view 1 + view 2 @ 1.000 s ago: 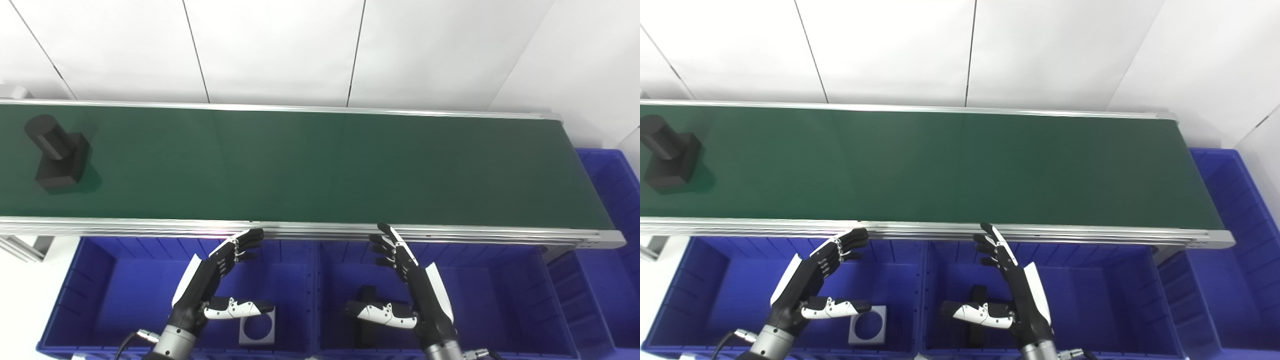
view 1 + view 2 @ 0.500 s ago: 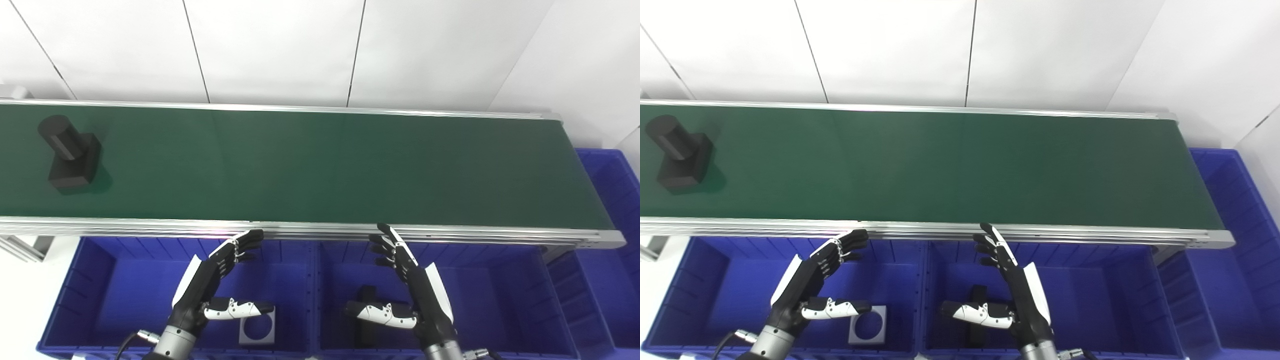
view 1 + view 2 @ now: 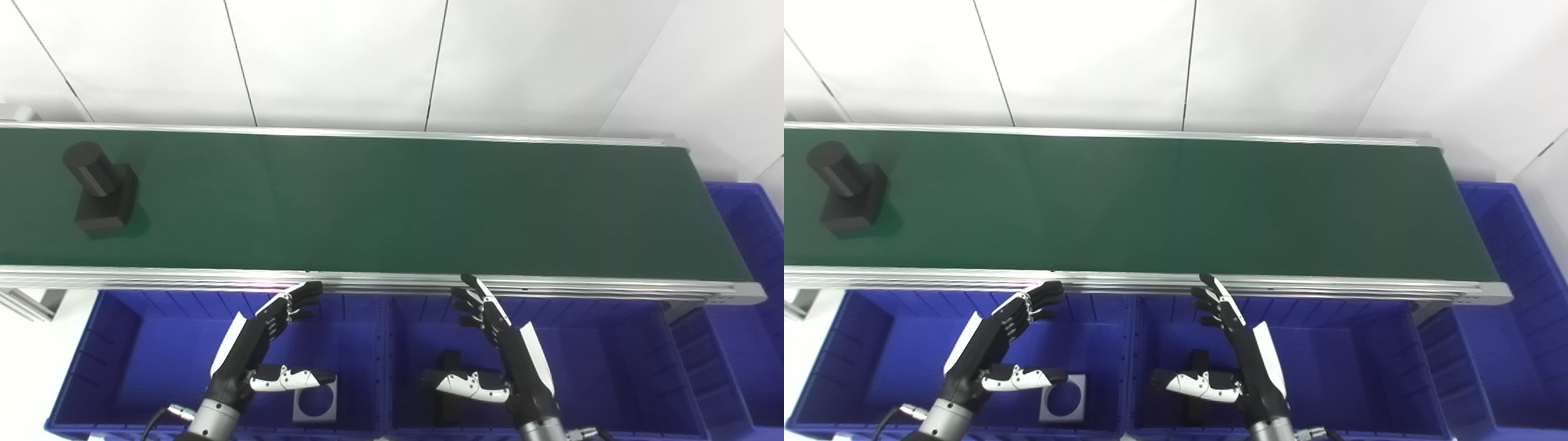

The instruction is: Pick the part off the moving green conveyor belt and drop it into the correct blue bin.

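The black part [image 3: 98, 195] sits far left on the belt [image 3: 392, 202], well apart from us, long axis probably pointing up-left. Our left hand [image 3: 260, 343] is nearer; right hand [image 3: 499, 352] farther; both wide, empty.

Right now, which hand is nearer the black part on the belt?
Left. The left hand waits open over the left bin, below and to the right of the black part on the conveyor belt. The right hand is open too, farther right.
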Controlling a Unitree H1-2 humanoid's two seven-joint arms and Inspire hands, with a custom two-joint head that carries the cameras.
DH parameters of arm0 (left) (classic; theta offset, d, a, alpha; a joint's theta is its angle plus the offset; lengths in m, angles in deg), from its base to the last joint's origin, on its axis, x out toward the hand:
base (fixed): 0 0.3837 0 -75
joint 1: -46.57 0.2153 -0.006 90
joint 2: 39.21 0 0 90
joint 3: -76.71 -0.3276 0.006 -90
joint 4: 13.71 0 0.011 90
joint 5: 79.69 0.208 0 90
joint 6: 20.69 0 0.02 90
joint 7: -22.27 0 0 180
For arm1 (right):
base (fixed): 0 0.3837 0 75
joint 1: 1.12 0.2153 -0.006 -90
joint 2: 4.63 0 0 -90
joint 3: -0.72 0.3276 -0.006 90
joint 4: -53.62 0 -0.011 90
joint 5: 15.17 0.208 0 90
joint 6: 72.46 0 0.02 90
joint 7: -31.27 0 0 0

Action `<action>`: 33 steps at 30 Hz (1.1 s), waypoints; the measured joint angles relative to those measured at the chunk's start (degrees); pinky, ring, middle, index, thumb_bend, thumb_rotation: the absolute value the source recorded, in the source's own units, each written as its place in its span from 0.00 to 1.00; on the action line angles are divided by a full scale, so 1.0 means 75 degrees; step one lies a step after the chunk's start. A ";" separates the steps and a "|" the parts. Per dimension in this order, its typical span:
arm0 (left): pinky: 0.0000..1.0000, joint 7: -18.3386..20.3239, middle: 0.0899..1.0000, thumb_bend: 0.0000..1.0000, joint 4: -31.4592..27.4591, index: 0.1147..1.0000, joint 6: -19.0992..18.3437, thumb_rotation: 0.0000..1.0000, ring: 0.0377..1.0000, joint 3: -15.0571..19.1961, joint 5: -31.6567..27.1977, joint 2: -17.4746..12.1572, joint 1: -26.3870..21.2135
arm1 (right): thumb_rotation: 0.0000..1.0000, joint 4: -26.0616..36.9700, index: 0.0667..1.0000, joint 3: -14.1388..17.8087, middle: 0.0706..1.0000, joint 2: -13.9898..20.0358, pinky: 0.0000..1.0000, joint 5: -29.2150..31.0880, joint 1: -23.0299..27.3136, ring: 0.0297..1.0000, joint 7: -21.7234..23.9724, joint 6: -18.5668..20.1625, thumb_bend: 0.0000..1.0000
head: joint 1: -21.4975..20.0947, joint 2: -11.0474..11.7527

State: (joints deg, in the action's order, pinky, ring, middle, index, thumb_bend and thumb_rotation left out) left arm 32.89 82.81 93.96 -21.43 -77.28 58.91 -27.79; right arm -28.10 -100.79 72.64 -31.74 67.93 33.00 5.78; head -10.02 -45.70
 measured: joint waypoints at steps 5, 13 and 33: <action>0.76 -0.0034 0.82 0.81 0.0008 0.80 0.0000 0.24 0.81 -0.0034 0.0032 0.0001 -0.0002 | 0.30 -0.0011 0.93 0.0019 0.84 0.0004 0.74 0.0049 0.0000 0.82 0.0000 -0.0002 0.86 | 0.0886 0.0292; 0.77 -0.0322 0.81 0.85 0.0149 0.78 0.0000 0.21 0.82 -0.0485 0.0197 0.0133 -0.0039 | 0.32 -0.0205 0.95 0.0124 0.86 0.0469 0.77 0.0636 -0.0038 0.82 0.0112 -0.0119 0.85 | 0.2588 0.1124; 0.73 -0.2170 0.80 0.85 0.0615 0.77 0.0001 0.22 0.79 -0.1798 0.1001 -0.0054 -0.0245 | 0.29 -0.0666 0.96 0.0270 0.85 0.0721 0.76 0.0952 -0.0047 0.81 0.0135 -0.0611 0.86 | 0.2871 0.1840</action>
State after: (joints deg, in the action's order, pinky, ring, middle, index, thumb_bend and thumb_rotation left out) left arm 16.62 87.42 93.97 -34.91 -69.77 58.51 -29.63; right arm -33.09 -98.77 78.04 -24.60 67.58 34.01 1.20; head 11.51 -31.90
